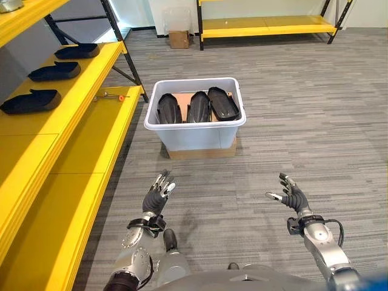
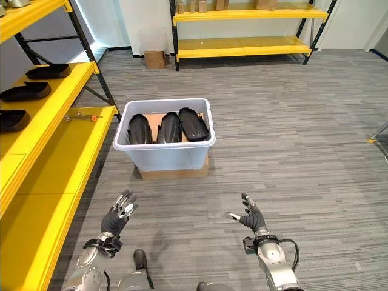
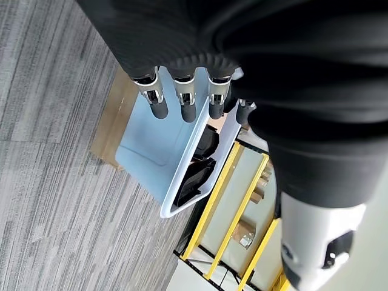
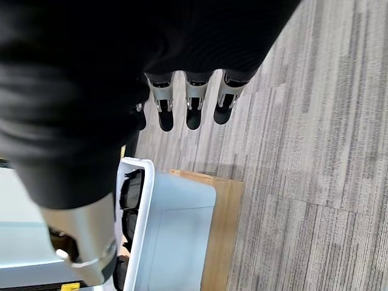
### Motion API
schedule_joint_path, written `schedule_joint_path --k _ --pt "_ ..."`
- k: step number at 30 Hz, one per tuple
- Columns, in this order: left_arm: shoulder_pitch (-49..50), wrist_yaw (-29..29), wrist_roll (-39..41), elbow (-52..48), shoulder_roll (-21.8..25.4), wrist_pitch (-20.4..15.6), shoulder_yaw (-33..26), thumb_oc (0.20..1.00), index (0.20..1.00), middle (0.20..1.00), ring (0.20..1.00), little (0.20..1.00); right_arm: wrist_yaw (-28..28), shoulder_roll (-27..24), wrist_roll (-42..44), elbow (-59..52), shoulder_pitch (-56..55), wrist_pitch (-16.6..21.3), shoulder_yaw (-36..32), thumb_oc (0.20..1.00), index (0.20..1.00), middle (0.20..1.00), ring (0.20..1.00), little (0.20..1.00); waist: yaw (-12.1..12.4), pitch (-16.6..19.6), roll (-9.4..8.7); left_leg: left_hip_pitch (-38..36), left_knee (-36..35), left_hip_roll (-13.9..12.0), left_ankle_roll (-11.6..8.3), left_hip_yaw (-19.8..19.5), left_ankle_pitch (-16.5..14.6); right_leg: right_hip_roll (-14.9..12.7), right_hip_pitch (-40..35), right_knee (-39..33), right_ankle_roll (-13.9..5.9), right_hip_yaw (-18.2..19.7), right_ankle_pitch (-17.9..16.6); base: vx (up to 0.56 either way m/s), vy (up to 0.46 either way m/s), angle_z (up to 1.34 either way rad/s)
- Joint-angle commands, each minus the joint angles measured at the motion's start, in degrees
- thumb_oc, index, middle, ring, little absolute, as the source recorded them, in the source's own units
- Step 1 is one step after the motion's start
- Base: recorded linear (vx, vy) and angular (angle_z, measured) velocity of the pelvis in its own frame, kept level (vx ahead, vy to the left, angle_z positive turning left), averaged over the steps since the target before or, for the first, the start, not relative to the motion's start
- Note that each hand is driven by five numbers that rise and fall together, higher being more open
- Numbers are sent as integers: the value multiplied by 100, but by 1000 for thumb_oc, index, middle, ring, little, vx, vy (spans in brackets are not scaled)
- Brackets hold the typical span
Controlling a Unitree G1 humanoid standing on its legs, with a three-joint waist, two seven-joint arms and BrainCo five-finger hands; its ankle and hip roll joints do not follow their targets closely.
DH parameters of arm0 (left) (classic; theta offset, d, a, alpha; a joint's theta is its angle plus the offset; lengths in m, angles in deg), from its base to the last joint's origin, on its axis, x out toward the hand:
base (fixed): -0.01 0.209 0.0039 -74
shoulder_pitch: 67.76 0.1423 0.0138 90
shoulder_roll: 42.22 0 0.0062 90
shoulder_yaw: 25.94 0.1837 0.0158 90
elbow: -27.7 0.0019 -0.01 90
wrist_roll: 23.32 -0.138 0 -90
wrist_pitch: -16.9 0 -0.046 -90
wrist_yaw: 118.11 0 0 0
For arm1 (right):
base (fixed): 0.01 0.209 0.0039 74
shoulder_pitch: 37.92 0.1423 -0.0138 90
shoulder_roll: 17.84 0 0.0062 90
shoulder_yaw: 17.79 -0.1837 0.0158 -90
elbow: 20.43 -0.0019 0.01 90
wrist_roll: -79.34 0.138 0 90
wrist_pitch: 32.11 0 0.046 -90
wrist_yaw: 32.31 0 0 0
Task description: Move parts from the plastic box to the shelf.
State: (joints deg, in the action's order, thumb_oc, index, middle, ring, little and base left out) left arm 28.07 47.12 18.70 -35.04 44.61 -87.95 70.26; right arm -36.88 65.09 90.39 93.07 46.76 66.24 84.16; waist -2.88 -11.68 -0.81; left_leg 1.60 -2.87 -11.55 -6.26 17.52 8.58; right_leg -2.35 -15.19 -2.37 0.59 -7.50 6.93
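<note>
Both hands are empty with loose fingers – the left hand [image 1: 156,197] and right hand [image 1: 292,195] hang over the floor, well short of the box [image 1: 195,128] – so step closer, reach in for one part [image 1: 169,108], then carry it to the shelf [image 1: 91,73].
</note>
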Motion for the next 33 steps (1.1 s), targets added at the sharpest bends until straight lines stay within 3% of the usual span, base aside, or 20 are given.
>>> schedule_joint_path --k 1,3,6,8,10,12,14,16,17,18,21,22,24,27,28,31,32,33 --pt "-119 42 -135 -331 164 -322 -250 1000 1000 1000 1000 1000 98 -50 223 -477 135 299 -63 1000 1000 1000 1000 1000 126 155 -100 -41 274 162 124 0 54 -313 232 300 -434 -576 -505 312 300 -22" --pt "-228 32 -244 -210 252 -256 -167 1000 1000 1000 1000 1000 172 93 595 -482 183 196 -86 1000 1000 1000 1000 1000 144 256 -131 -207 190 374 291 -90 -119 -357 218 443 -503 -511 -474 351 353 -2" --pt "-277 50 -347 -195 296 -309 -72 1000 1000 1000 1000 1000 197 203 473 -529 219 228 -97 1000 1000 1000 1000 1000 150 305 -150 -314 119 553 443 -124 -206 -426 296 827 -578 -444 -476 263 337 13" --pt "-361 303 -371 -271 377 -177 29 1000 1000 1000 1000 1000 89 333 445 -698 309 158 -71 1000 1000 1000 1000 1000 125 310 -201 -440 60 837 749 -208 -388 -615 772 2193 -868 -240 -904 272 440 10" --pt "-433 498 -506 -255 422 -287 79 1000 1000 1000 1000 1000 -4 371 443 -741 338 160 -45 1000 1000 1000 1000 1000 137 336 -192 -467 76 921 879 -202 -508 -638 985 2941 -939 -202 -1130 169 272 21" --pt "-470 693 -506 -317 466 -388 79 1000 1000 1000 1000 1000 -162 437 490 -802 332 227 -19 1000 1000 1000 1000 1000 149 293 -134 -569 163 952 1028 -235 -705 -753 1507 4177 -1027 -257 -1651 168 260 22" --pt "-376 708 -470 -525 495 -374 43 1000 1000 1000 1000 1000 -290 520 457 -834 368 318 26 1000 1000 1000 1000 1000 171 194 -83 -799 158 929 1056 -242 -829 -823 2158 4690 -1026 -336 -1758 199 146 4" --pt "-288 629 -485 -574 495 -327 42 1000 1000 1000 1000 1000 -319 485 483 -797 418 325 -11 1000 1000 1000 1000 1000 94 98 -140 -964 162 940 992 -300 -898 -597 2279 3806 -959 -417 -1592 291 -65 -16" --pt "-240 596 -565 -651 528 -287 32 1000 1000 1000 1000 1000 -314 445 473 -910 377 219 -116 1000 1000 1000 1000 1000 73 76 -212 -1034 194 959 923 -338 -975 -635 2146 2756 -894 -527 -1543 406 -246 8" --pt "-215 651 -891 -759 591 -386 17 1000 1000 1000 1000 1000 -294 418 405 -942 344 166 -165 1000 1000 1000 1000 1000 75 75 -334 -1138 223 997 830 -274 -1102 -927 2058 1500 -970 -714 -1873 425 -301 54" --pt "-47 875 -495 -858 726 -592 9 1000 1000 1000 1000 1000 -183 429 342 -896 315 222 -239 1000 1000 1000 1000 1000 41 39 -469 -1414 230 964 730 -207 -1435 -1477 2366 564 -1346 -515 -2821 388 -280 27" --pt "10 805 -610 -865 757 -666 -13 1000 1000 1000 1000 1000 -344 442 371 -881 280 109 -266 1000 1000 1000 1000 1000 30 45 -475 -1447 264 873 695 -196 -1458 -1501 2338 521 -1338 -456 -2758 402 -316 -1" --pt "121 775 -768 -909 727 -702 -26 1000 1000 1000 1000 1000 -445 414 396 -817 213 -2 -385 1000 1000 1000 1000 1000 61 109 -464 -1431 317 713 582 -71 -1364 -1450 2030 291 -1260 -730 -2460 381 -312 12" --pt "289 612 -597 -1057 601 -573 -215 1000 1000 1000 1000 1000 -421 323 382 -773 141 -195 -505 1000 1000 1000 1000 1000 3 295 -413 -1587 462 493 430 215 -1368 -1164 1729 286 -1037 -1062 -1880 417 -304 1" --pt "295 574 -611 -1061 590 -563 -218 1000 1000 1000 1000 1000 -421 316 383 -772 134 -203 -507 1000 1000 1000 1000 1000 -2 305 -403 -1581 489 470 418 217 -1346 -1135 1718 304 -1010 -1065 -1839 357 -314 -36" --pt "269 258 111 -1061 377 -575 -272 1000 1000 1000 1000 1000 -301 183 273 -637 159 -125 -526 1000 1000 1000 1000 1000 -52 394 -249 -1369 1014 162 171 131 -714 -653 1521 343 -581 -1054 -1392 276 -334 -47" --pt "258 229 153 -1057 359 -583 -284 1000 1000 1000 1000 1000 -277 169 245 -627 171 -114 -524 1000 1000 1000 1000 1000 -52 401 -238 -1335 1082 137 146 114 -649 -611 1496 330 -547 -1051 -1364 324 -453 -40" --pt "200 205 122 -1037 284 -648 -330 1000 1000 1000 1000 1000 -252 80 157 -630 208 -85 -500 1000 1000 1000 1000 1000 -36 409 -228 -1042 1696 -24 -3 73 -298 -406 1336 226 -350 -1033 -1211 212 -325 -27"
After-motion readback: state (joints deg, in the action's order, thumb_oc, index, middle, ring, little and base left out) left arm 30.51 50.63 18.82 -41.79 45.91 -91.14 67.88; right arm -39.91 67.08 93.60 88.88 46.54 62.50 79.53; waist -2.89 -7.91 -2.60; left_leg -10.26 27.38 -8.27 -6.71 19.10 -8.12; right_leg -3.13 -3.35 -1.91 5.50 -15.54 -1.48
